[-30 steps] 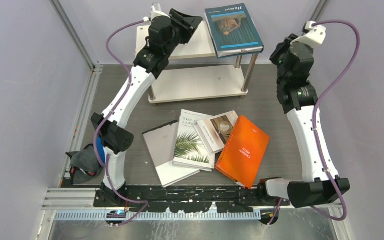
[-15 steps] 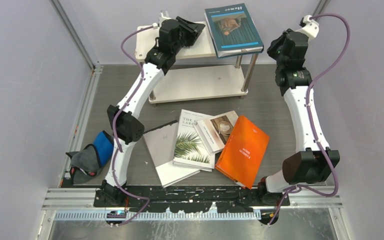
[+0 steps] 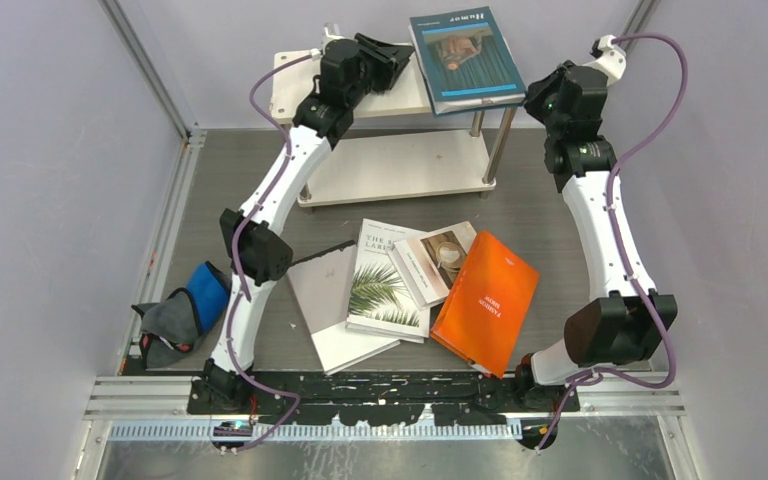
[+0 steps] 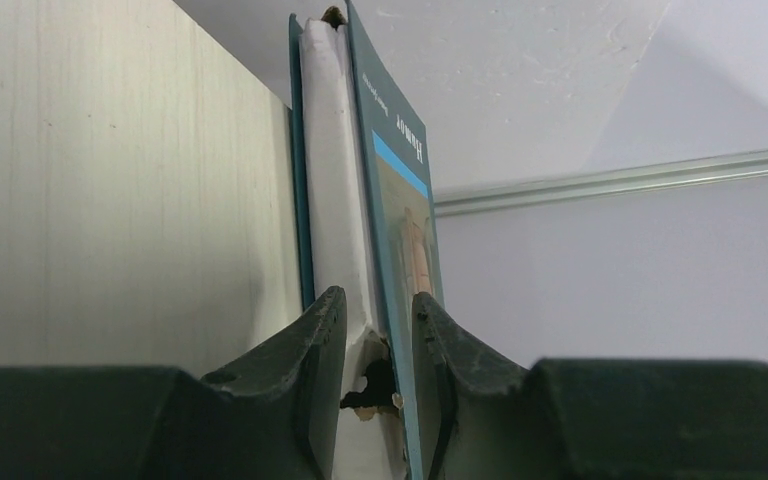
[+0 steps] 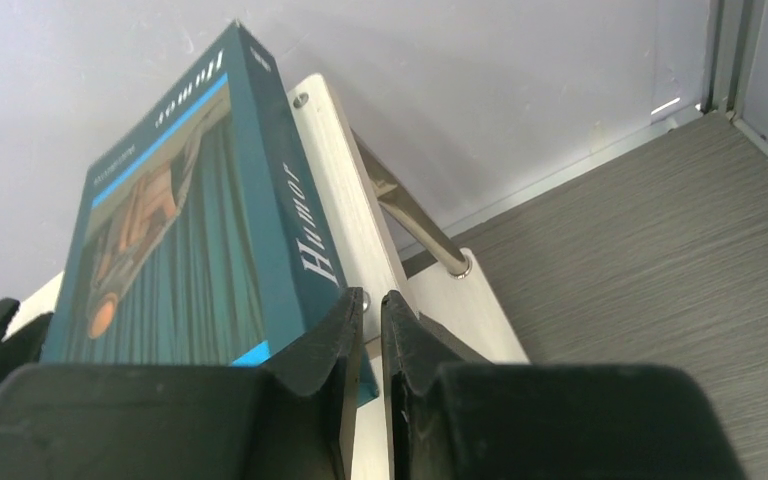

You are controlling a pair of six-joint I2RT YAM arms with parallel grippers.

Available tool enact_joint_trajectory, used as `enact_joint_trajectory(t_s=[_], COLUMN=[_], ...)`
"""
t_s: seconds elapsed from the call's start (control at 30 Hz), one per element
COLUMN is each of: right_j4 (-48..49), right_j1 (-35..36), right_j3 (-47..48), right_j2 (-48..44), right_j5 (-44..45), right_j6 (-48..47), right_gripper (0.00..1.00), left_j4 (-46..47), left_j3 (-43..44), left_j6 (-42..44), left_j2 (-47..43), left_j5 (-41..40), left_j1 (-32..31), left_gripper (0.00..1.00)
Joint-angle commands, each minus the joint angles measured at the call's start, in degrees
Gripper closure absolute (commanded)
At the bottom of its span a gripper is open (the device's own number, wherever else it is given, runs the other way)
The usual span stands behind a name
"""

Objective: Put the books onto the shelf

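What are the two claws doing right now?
Left claw: part open at the edge of the teal book.
Right claw: almost shut beside that book's corner; whether it holds anything cannot be told.

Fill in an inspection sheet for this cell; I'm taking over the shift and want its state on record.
Surface: dark grey table, books strewn mid-table.
Job's things: teal book flat on the shelf, top board, right end; grey-white book, palm-leaf book, cup-photo book, orange book overlapping on the table.
Clutter: blue object and grey fabric item at the left edge.
Grippers: left gripper part open at the teal book's left edge; right gripper nearly shut at its near right corner, contact unclear.
Cables: purple cables loop free off both arms.
Surroundings: plain walls, metal rails.
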Motion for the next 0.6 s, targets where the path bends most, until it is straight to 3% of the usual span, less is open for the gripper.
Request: enact_joint_trajectory(t_s=[0.0,0.57], right_j4=[3.17,2.65], right_j1=[1.84,2.92], right_j3=[-1.26,-2.90], right_j2=[-2.71,-6.83], right_j5=[0.04,9.38], right_j6=[0.85,-2.71], right_gripper=[0.82,0.81], left_j4=[4.61,5.69], left_j3=[3.99,4.38], left_j6=[-1.95,-3.03], left_j2=[1.06,1.76], left_j5=[3.15,4.43], left_j1=[0.30,-1.21], left_gripper=[0.69,0.70])
